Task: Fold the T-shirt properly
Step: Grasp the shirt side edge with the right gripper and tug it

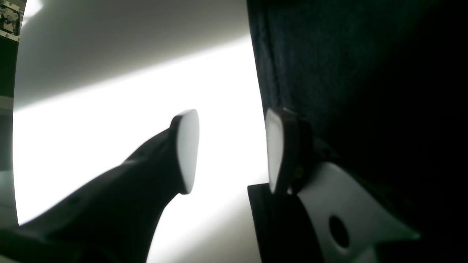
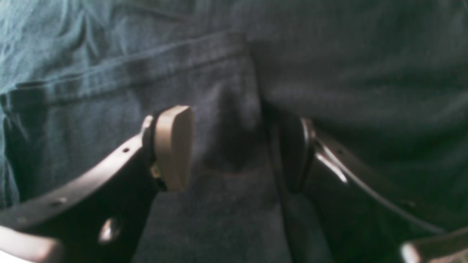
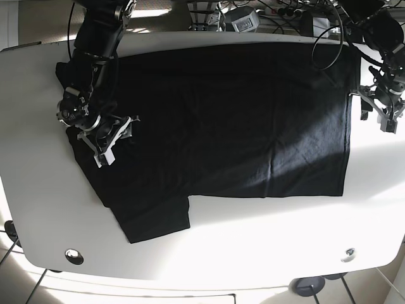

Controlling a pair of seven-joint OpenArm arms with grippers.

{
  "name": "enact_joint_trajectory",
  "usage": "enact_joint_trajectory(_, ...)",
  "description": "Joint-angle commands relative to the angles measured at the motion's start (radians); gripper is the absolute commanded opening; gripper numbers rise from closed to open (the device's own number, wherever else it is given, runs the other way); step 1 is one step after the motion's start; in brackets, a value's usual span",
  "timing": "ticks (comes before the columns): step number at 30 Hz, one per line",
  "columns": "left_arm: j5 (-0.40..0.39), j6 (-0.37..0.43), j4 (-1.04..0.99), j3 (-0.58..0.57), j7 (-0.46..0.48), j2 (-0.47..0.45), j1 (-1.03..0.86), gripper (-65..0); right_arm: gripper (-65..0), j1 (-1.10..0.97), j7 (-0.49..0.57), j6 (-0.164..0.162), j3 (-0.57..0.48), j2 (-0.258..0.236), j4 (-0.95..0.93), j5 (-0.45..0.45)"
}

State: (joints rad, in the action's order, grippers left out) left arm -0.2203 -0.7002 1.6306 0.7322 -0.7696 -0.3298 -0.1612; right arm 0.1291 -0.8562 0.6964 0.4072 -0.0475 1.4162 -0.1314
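A black T-shirt [image 3: 221, 120] lies spread flat on the white table [image 3: 253, 234], with one sleeve [image 3: 152, 218] pointing to the front left. My right gripper [image 3: 117, 137] is open, low over the shirt's left part. In the right wrist view it [image 2: 232, 151] hovers over dark fabric [image 2: 226, 204] just below a stitched seam [image 2: 146, 69]. My left gripper [image 3: 378, 119] is open at the shirt's right edge. In the left wrist view it [image 1: 231, 151] spans bare table, and its right finger [image 1: 276, 149] is well above the shirt's edge [image 1: 329, 65].
Cables and boxes [image 3: 253, 16] crowd the table's back edge. Two round fittings [image 3: 74, 255] [image 3: 347, 253] sit near the front corners. Bare white table shows in front of the shirt and at both sides.
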Motion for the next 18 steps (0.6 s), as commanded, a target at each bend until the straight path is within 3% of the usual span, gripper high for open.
enact_joint_trajectory(1, -0.008, 0.002, 0.015, 0.007, 0.022, -0.019, 0.007, -38.2, -28.5, 0.019, 0.025, 0.002, 0.002, -0.007, 0.015, -0.015)
enact_joint_trajectory(16, -0.008, 0.002, 0.015, 0.007, 0.022, -0.019, 0.007, -38.2, -28.7, 0.007, 0.027, 0.002, 0.000, 0.001, -0.039, -0.017)
enact_joint_trajectory(18, -0.008, 0.002, 0.015, 0.007, 0.022, -0.019, 0.007, -38.2, -29.3, 0.007, 0.021, 0.002, 0.000, -0.005, -0.015, -0.070)
